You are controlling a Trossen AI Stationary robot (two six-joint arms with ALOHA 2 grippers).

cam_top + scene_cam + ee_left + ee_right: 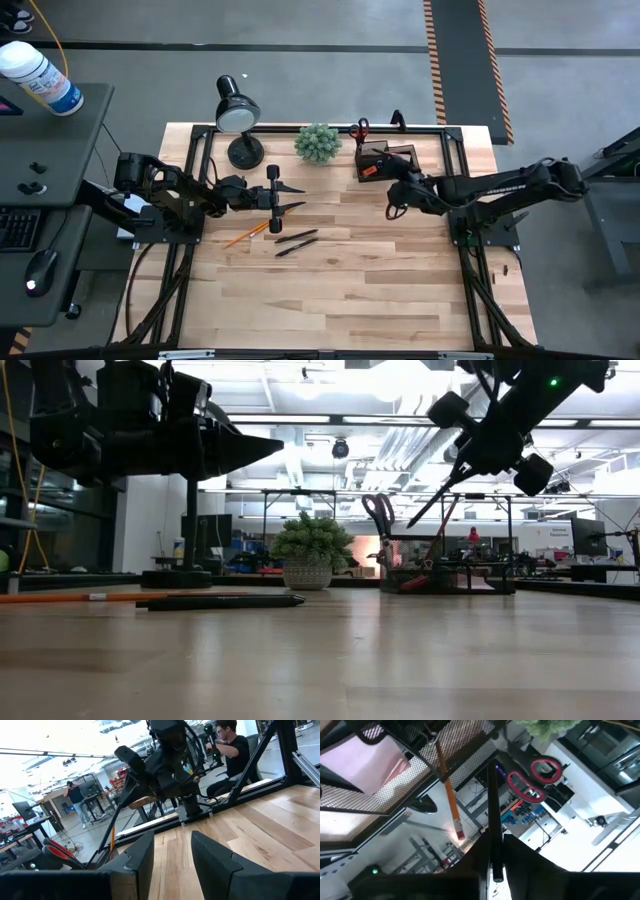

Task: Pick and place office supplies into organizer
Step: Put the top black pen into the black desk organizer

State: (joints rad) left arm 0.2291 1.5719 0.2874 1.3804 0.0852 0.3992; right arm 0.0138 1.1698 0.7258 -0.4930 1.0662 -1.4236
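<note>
Right tool (393,200) clenched on a pen (492,827), hovering beside the organizer (385,160). I keep the pen vertical and centre it over the cup. Left tool (290,196) released, waiting.

Pens (296,241) lie mid-table; organizer (385,160) stands behind, seemingly right of plant (318,142).

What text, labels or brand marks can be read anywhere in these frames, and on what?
None can be read.
White bottle, left of the table: its blue label is too small to read.
Orange pencil on the table: a pale band, no legible print.
Black pen: no visible marking.
</note>
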